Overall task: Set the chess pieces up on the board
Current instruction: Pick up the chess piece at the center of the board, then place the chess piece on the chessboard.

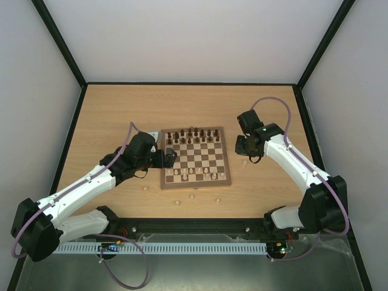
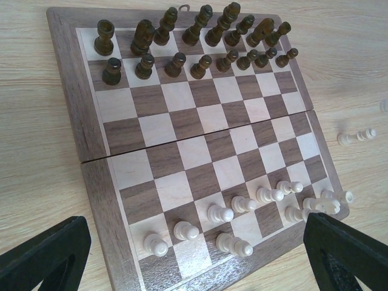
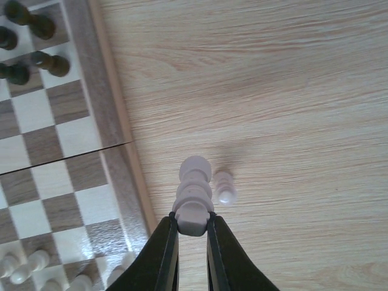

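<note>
Nearest the arm bases, several loose pale cream turned wooden chess pieces [image 1: 191, 196] lie on the light-wood tabletop [image 1: 109, 109]. Beyond them lies the square dark-brown-and-cream checked wooden chessboard [image 1: 195, 183]. Pale pieces stand on its near rows and dark brown pieces [image 1: 193, 134] fill its two far rows.

Left gripper [image 2: 200, 254]: jaws fully apart, empty, at the board's left edge.

Right gripper [image 3: 193, 227]: jaws clamped on one pale cream piece [image 3: 194, 188], over the tabletop beside the board's right edge.
</note>
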Tool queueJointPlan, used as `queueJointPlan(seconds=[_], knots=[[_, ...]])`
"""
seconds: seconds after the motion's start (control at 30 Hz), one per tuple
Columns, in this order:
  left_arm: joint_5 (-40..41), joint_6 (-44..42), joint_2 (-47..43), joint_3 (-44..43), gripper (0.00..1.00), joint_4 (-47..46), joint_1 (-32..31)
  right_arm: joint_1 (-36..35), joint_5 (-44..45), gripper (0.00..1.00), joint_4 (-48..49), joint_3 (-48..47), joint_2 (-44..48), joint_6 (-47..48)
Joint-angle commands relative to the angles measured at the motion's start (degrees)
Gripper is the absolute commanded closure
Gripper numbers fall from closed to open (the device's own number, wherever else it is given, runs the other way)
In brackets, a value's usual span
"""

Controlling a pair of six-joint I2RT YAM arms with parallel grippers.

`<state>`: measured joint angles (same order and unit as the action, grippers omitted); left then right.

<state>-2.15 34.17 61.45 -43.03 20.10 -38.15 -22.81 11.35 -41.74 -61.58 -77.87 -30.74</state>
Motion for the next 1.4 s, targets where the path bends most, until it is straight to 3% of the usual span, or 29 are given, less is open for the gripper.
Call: queueJointPlan(seconds=[0.0, 0.7, 1.37], knots=[[0.4, -0.5, 0.5, -0.1, 0.01, 0.0, 0.5, -1.2, -4.8, 0.93, -1.7, -2.8, 0.6, 1.4], [3.8, 0.5, -2.9, 0.2, 0.01, 4.6, 4.2, -28.8, -4.7, 0.91, -7.1, -15.4, -10.8, -2.7], [3.0, 0.1, -3.0, 0.6, 0.01, 4.4, 4.7, -35.1, -3.3, 0.91, -5.9, -12.0, -15.2, -5.0]])
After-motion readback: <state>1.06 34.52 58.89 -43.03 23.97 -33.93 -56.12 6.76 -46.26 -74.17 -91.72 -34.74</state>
